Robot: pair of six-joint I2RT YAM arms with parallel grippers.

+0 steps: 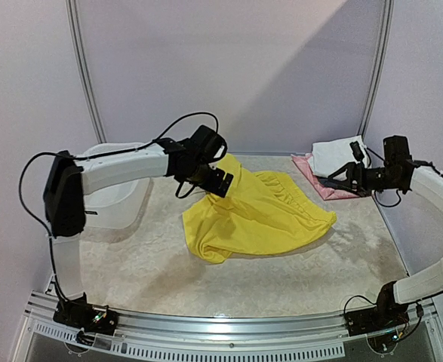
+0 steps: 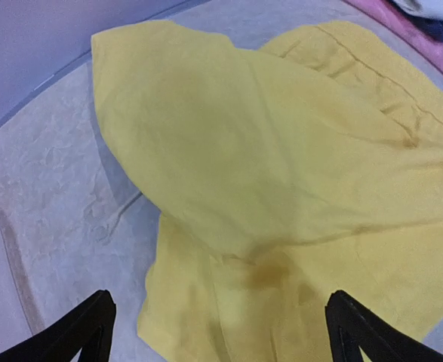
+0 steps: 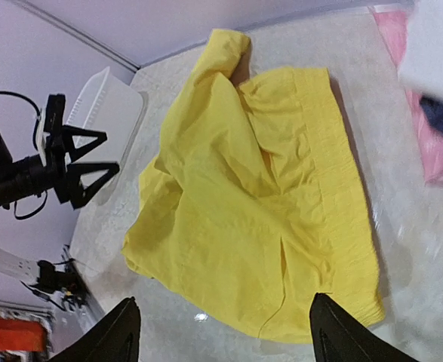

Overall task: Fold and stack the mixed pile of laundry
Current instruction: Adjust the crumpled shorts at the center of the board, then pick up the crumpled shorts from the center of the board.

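Hovering left gripper (image 1: pixel 212 179); yellow shorts (image 1: pixel 266 219) beneath, apart.

yellow shorts (image 2: pixel 281 188): cut by left wrist view's right and bottom edges
left claw (image 2: pixel 221 332): only two tips show, over the shorts
white garment (image 3: pixel 436 53): right of the shorts, blurred, edge-cut
basket (image 1: pixel 119 210): partly behind the left arm (image 1: pixel 123 167)

This is a robot test booth, more lab than home: plain pale wall panels (image 1: pixel 229 68) joined by metal poles (image 1: pixel 87 75) close in a single table (image 1: pixel 296 279). A left arm (image 1: pixel 123 167) and a right arm (image 1: pixel 441 190) are bolted to a metal rail (image 1: pixel 229 325) along its near edge. Black cables (image 1: pixel 195 115) loop loosely over the arms.
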